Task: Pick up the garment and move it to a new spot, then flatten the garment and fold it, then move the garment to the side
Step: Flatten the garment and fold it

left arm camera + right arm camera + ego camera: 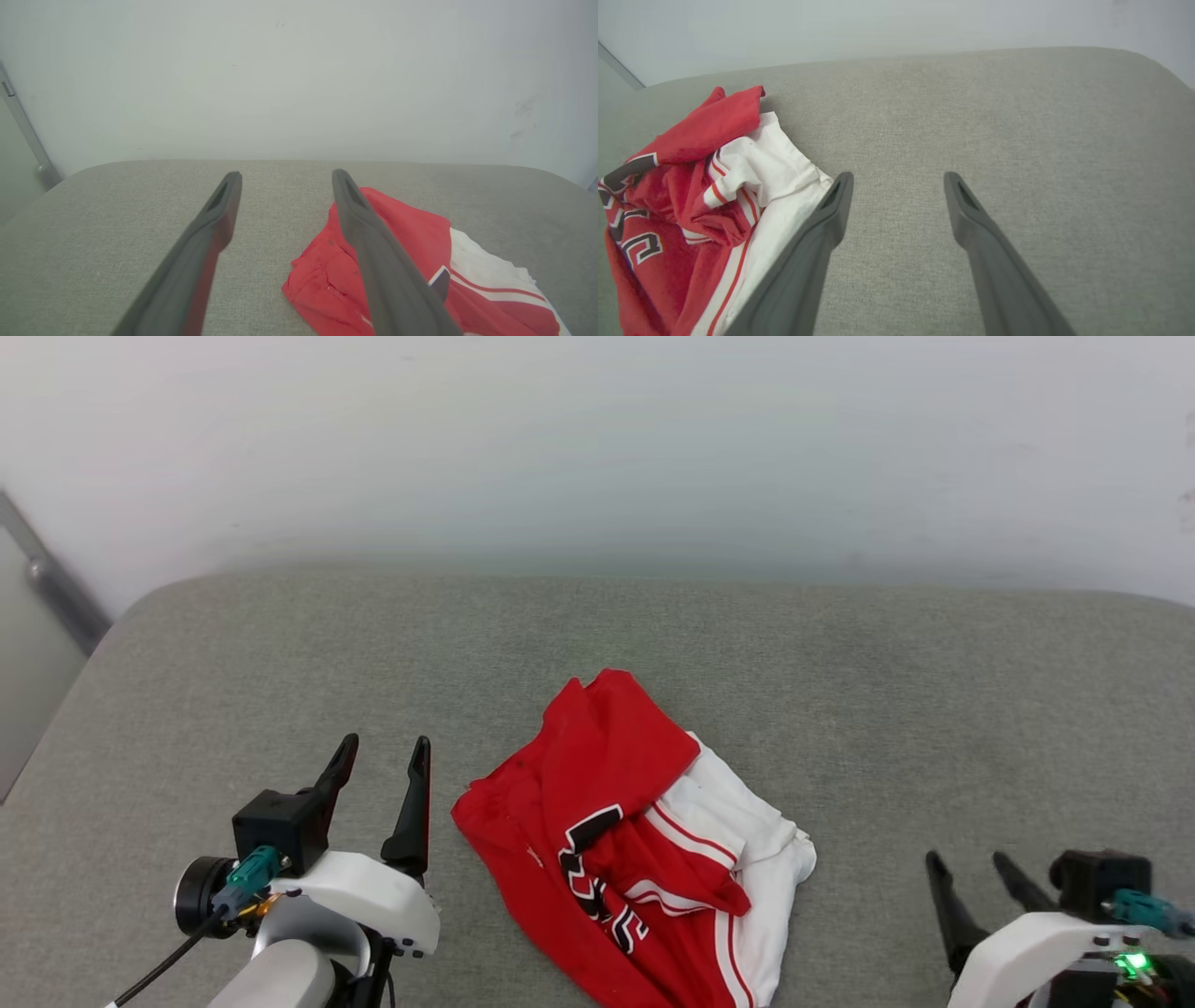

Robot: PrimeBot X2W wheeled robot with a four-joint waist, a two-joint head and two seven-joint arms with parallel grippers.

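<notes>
— While the garment [635,840] lies bunched up on the grey bench [840,691], where does it sit against the fingers?

— Between the two arms, nearer the left one. The left fingers [414,803] stand just beside its red edge without touching it. In the left wrist view the garment [411,233] lies to the right, partly behind one finger. The right fingers [948,905] are farther off from its white side. In the right wrist view the white cloth [784,172] runs behind one finger.

— Is either pair gripping?

— No. Both pairs are spread wide, with bare bench fabric between them.

— What is hard to make out?

— The black, white-outlined lettering [588,863] is folded into the creases, so no word can be read. The garment's near edge is cut off at the bottom of the head view. I cannot tell collar from hem.

— And the arms?

— Both white wrists come in from the lower corners, the right one partly cut off. The fingers point away from the robot, toward the pale wall [597,448]. The tips do not touch the bench.
</notes>
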